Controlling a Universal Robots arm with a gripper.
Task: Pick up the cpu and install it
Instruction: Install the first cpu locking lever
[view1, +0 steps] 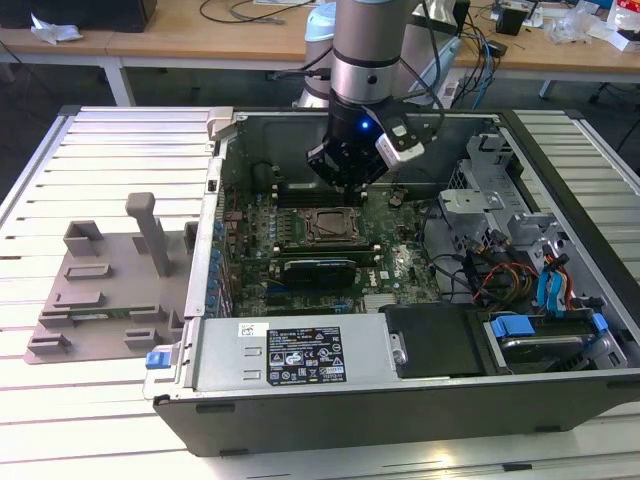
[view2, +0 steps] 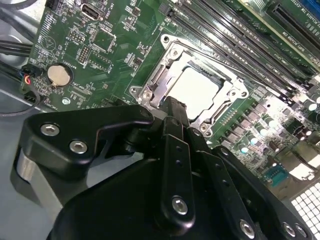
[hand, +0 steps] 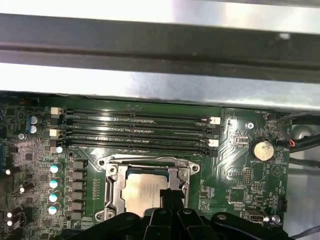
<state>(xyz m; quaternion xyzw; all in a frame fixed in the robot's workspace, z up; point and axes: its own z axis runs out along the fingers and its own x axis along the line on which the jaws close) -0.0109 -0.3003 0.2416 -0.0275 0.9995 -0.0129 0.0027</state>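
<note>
- The cpu (view2: 196, 90) lies flat in the socket (view2: 150, 82), square, edges lined up with the frame.
- Silvery-white top, faint print.
- The jaws hover above; they are shut.

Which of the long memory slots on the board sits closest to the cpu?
The memory slot bordering the socket frame around the cpu; the others lie farther off.

We are in a robotics or electronics lab. An open computer case (view1: 420, 300) lies on a slatted metal desk (view1: 100, 160), its motherboard (view1: 330, 240) bared beneath a robot arm (view1: 370, 50). Beside the case sits a grey plastic tray (view1: 110, 290). Behind, we see long wooden desks (view1: 200, 40) strewn with cables (view1: 240, 10) and small parts, as in a workshop for testing.
</note>
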